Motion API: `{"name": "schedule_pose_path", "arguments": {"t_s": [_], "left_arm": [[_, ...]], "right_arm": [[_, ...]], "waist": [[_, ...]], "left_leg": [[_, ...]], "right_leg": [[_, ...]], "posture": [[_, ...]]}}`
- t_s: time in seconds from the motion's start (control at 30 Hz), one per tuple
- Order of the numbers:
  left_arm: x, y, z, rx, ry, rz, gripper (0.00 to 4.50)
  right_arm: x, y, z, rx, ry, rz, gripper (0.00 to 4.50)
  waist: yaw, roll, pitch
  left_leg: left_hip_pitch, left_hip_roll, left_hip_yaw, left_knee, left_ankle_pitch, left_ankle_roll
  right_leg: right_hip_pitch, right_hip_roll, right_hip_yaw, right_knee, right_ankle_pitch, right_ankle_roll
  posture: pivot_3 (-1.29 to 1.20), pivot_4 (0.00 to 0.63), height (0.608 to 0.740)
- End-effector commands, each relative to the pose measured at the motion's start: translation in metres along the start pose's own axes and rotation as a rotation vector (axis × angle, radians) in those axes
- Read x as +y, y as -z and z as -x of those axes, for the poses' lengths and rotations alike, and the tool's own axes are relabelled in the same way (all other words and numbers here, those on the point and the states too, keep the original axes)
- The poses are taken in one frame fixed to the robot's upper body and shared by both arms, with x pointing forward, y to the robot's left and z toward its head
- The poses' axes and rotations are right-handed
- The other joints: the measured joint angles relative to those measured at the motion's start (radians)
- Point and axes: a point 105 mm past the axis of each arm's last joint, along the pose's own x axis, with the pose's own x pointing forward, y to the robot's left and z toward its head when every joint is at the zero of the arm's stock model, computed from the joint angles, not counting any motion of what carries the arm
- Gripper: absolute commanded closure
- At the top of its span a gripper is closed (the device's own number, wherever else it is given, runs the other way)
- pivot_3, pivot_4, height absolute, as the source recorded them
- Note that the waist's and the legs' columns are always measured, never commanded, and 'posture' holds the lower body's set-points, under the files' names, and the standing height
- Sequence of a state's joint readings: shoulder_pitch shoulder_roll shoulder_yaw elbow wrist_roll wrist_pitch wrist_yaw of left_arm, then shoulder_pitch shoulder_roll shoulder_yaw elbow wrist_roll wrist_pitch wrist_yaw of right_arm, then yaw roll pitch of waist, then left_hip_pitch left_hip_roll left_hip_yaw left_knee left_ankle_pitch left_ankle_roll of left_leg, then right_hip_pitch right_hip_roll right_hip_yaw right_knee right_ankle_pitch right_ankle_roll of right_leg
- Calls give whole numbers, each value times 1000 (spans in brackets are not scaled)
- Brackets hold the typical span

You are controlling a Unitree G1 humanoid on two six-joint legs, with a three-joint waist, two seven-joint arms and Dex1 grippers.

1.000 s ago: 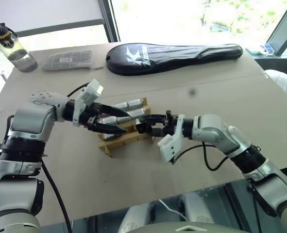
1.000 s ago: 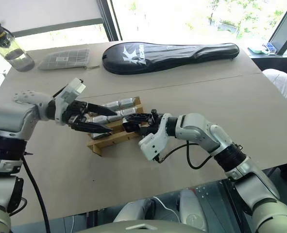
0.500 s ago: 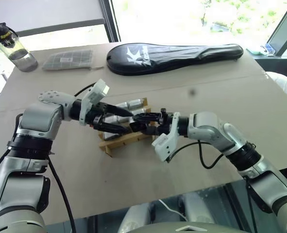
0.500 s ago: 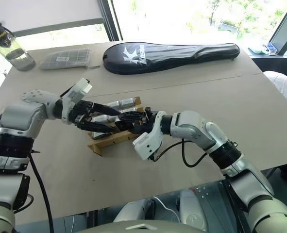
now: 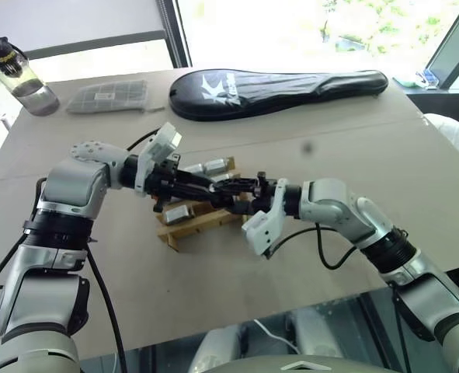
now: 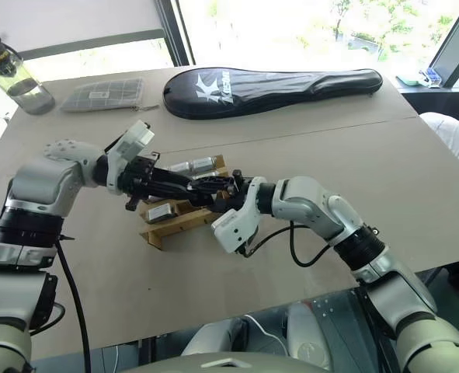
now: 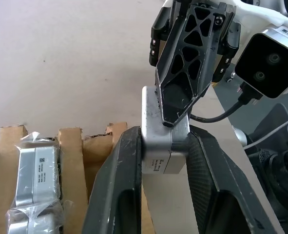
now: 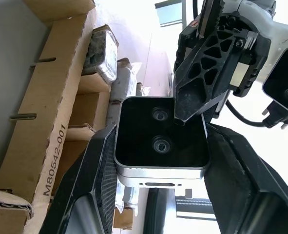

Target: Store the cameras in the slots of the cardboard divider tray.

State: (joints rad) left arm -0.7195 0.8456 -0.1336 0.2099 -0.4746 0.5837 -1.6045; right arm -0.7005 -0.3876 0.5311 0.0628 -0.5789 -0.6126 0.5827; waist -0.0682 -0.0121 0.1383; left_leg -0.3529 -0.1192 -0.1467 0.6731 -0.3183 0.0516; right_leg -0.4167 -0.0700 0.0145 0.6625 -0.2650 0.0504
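Both tools clamp one camera (image 8: 159, 139), black lens face toward right wrist

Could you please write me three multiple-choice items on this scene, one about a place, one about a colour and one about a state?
1. Where does the long black zipped racket cover lie?
A. On the far part of the table, beyond the tan-brown cardboard divider tray.
B. Inside the tray.
C. On the floor.

2. What colour is the lens face of the silver-grey metal camera held between the grippers?
A. White.
B. Black.
C. Red.

3. Which of the left gripper and the right gripper grips that camera?
A. The left only.
B. The right only.
C. Both at once.

Answers:
1 A, the cover lies across the table's far side, past the tray.
2 B, the right wrist view shows a black face with two lenses.
3 C, each wrist view shows that gripper's fingers clamped on the camera's sides.
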Motion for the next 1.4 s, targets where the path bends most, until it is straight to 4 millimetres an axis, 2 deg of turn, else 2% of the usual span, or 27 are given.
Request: {"name": "schedule_pose_path", "arguments": {"t_s": [0.03, 0.07, 0.1, 0.13, 0.17, 0.27, 0.4, 0.47, 0.57, 0.63, 0.7, 0.77, 0.83, 0.93, 1.07, 1.23, 1.4], "left_arm": [[-3, -6, 3, 5, 11, -11, 3812], [-4, -6, 3, 7, 12, -11, 3812], [-3, -5, 3, 9, 11, -11, 3812], [-3, -5, 3, 11, 12, -13, 3812], [-3, -4, 3, 17, 12, -18, 3812], [-1, -3, 3, 28, 7, -44, 3812], [14, -9, 5, 21, -40, -135, 3812], [19, -13, 6, 10, -55, -167, 3812], [26, -19, 7, -14, -78, -225, 3812], [30, -20, 8, -29, -100, -257, 3812], [33, -10, 9, -2, -112, -276, 3812], [35, -1, 9, 23, -117, -288, 3812], [35, 4, 11, 41, -123, -297, 3812], [35, 10, 16, 53, -142, -302, 3812], [34, 19, 25, 78, -171, -296, 3812], [29, 22, 26, 47, -194, -294, 3812], [21, 25, 17, 36, -189, -302, 3812]], "right_arm": [[-17, -10, 0, -39, 52, 48, 2578], [-17, -9, 1, -34, 53, 44, 2578], [-16, -7, 2, -25, 51, 33, 1778], [-16, -4, 3, -9, 46, 17, 1398], [-16, -1, 6, 9, 51, -19, 1243], [-17, 3, 18, 29, 76, -104, 28], [-12, 9, 62, 67, 153, -496, 28], [-11, 10, 79, 80, 169, -651, 28], [-3, 9, 115, 104, 173, -903, 28], [7, 2, 143, 106, 195, -1108, 28], [19, -12, 169, 92, 214, -1302, 28], [22, -23, 183, 53, 249, -1420, 28], [21, -35, 197, -16, 295, -1474, 28], [35, -44, 214, 30, 287, -1560, 28], [34, -52, 229, 32, 386, -1580, 28], [32, -55, 234, 42, 435, -1569, 28], [33, -60, 235, 25, 392, -1585, 28]], "waist": [[0, 0, 0], [0, 0, 0], [0, 0, 0], [0, 0, 0], [0, 0, 0], [2, 0, 0], [22, 0, 0], [26, 0, 0], [31, 0, 0], [39, 0, 0], [50, 0, 0], [49, 0, 0], [50, 0, 0], [58, 0, 0], [57, 0, 0], [56, 0, 0], [58, 0, 0]], "left_leg": [[0, 0, 0, 0, 0, 0], [0, 0, 0, 0, 0, 0], [0, 0, 0, 0, 0, 0], [0, 0, 0, 0, 0, 0], [0, 0, 0, 0, 0, 0], [0, 0, 0, 0, 0, 0], [-3, 0, -3, 2, 0, 0], [-9, -1, -8, 12, 0, 0], [-11, -2, -9, 12, 0, 0], [-11, -2, -10, 11, 0, 0], [-12, -2, -12, 11, 0, 0], [-12, -2, -12, 10, 0, 1], [-11, -2, -11, 11, 0, 1], [-10, -2, -12, 11, -1, 1], [-9, -2, -11, 12, -1, 2], [-9, -2, -11, 11, -1, 2], [-9, -2, -11, 11, -1, 2]], "right_leg": [[0, 0, 0, 0, 0, 0], [0, 0, 0, 0, 0, 0], [0, 0, 0, 0, 0, 0], [0, 0, 0, 0, 0, 0], [0, 0, 0, 0, 0, 0], [0, 0, 0, 0, 0, 0], [0, -1, -1, -1, 0, 0], [-1, -1, -3, -1, 0, 0], [0, -2, -4, 0, 0, 0], [0, -2, -5, -1, 0, 0], [1, -3, -6, -1, 0, 0], [1, -3, -5, -1, 0, 0], [0, -3, -3, 0, 0, 0], [2, -3, -3, 0, 0, 0], [3, -3, -3, 0, 0, 0], [3, -3, -3, 0, 0, 0], [3, -3, -3, -1, 0, 0]], "posture": [[0, 150, 740], [0, 150, 740], [0, 150, 740], [0, 150, 740], [0, 150, 740], [0, 150, 740], [0, 150, 740], [0, 150, 740], [0, 150, 740], [0, 150, 740], [0, 150, 740], [0, 150, 740], [0, 150, 740], [0, 150, 740], [0, 150, 740], [0, 150, 740], [0, 150, 740]]}}
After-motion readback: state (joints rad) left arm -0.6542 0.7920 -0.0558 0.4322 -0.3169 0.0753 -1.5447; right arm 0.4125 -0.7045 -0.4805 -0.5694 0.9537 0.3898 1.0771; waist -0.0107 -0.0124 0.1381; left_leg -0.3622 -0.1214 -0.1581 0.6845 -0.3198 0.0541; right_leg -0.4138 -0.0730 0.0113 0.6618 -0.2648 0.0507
